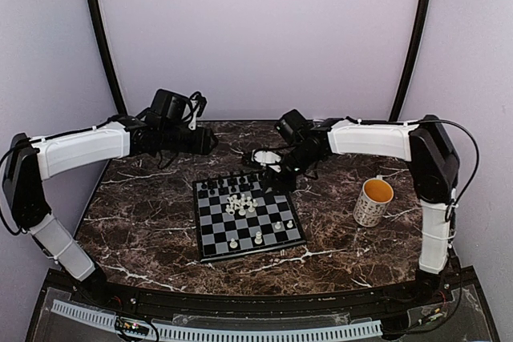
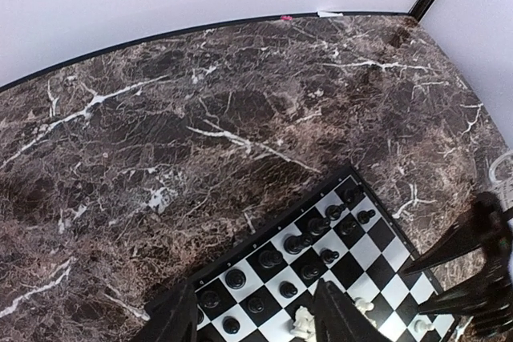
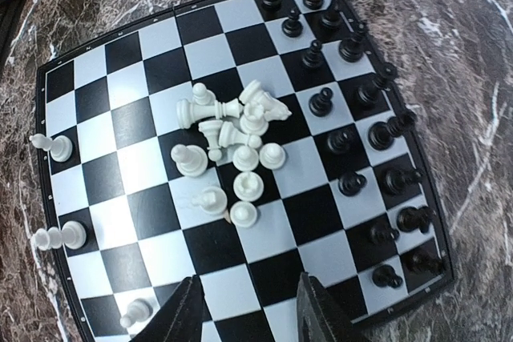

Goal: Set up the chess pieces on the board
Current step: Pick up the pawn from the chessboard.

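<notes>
White chessmen [image 3: 240, 154] lie jumbled mid-board [image 3: 152, 38]. The right end effector [image 3: 250, 279], half-open and empty, should pinch one jumbled piece. The left end effector [image 2: 256, 287] gapes empty.

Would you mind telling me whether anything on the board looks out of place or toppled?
Yes: most white pieces sit heaped in the middle of the board, several lying on their sides, not in ranks. The black pieces stand in two tidy rows along one edge.
</notes>
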